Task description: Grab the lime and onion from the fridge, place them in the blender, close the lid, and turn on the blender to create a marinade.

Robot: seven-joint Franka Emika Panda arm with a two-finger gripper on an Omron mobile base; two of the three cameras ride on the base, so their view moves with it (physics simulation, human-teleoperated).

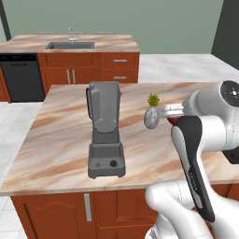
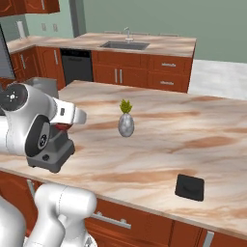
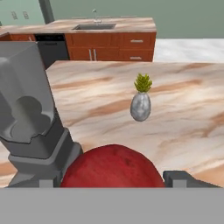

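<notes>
A reddish onion (image 3: 113, 168) bulges between the two finger tips of my gripper (image 3: 111, 181), which is shut on it; a sliver of the onion (image 1: 173, 121) shows under the hand in the left base view. The hand hovers over the island counter (image 1: 60, 140), to the right of the blender (image 1: 105, 133). Its smoky jar (image 3: 26, 105) stands lidless, close on the left in the hand view. The black lid (image 2: 189, 186) lies flat near the counter's front edge, far right. The lime shows dimly inside the jar, and the fridge is out of view.
A small grey vase with green leaves (image 1: 151, 114) stands just beyond the hand, right of the blender. Behind the island runs a back counter with a sink (image 1: 70, 45) and a black dishwasher (image 1: 21, 77). White floor separates them.
</notes>
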